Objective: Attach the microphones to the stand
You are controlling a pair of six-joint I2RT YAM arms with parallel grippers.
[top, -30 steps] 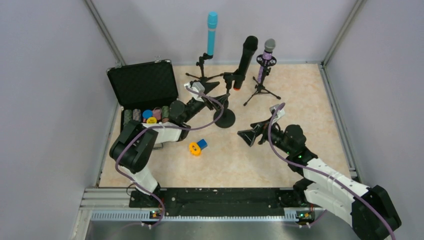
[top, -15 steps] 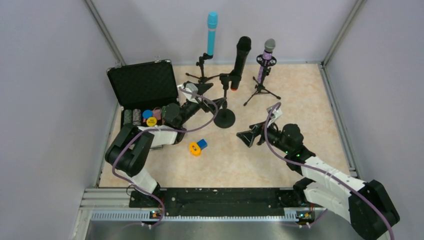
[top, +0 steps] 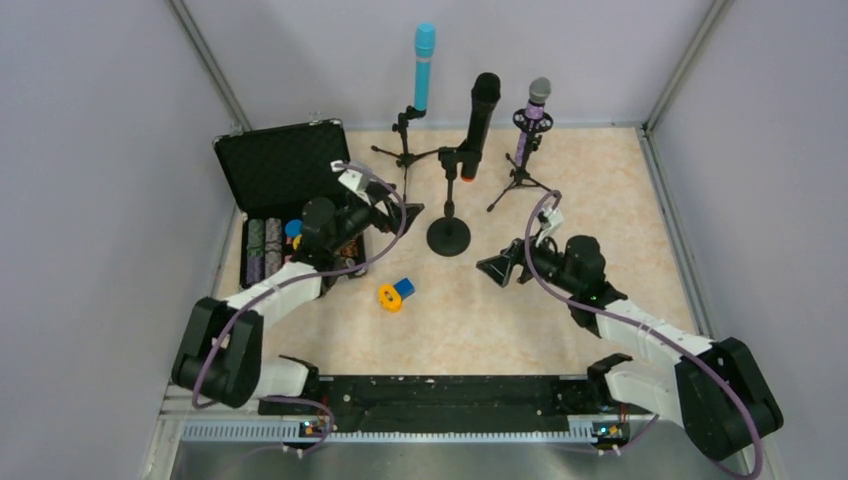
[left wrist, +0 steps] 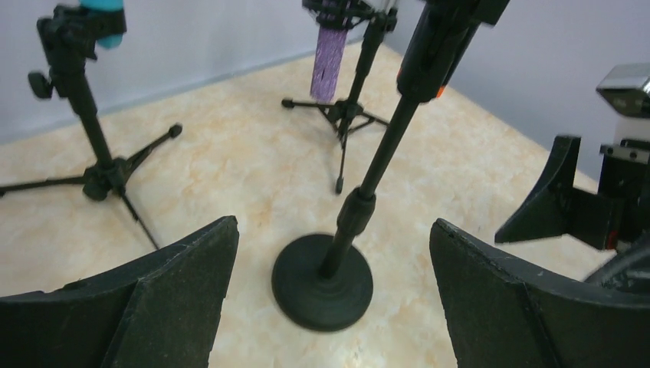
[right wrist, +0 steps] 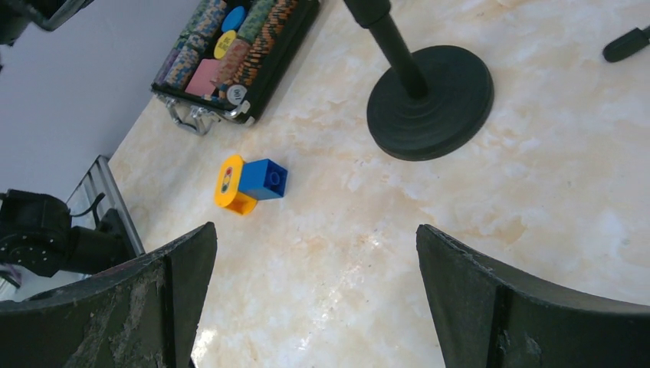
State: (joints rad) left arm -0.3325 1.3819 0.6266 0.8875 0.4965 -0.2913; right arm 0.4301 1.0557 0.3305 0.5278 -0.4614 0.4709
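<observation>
While both arms stretch well above table, left tool gaping empty, right tool likewise

left arm stretched from near edge toward the left side, left gripper high, jaws wide apart, pointing right. right arm bent in from near-right corner, right gripper mid-table, jaws spread, facing left.

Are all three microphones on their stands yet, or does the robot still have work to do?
Looks done: the blue mic, black mic and purple mic each sit upright on a stand. In hand: nothing; the left fingers and right fingers are open and empty. Left: no mic lies on the table, so probably nothing.
</observation>
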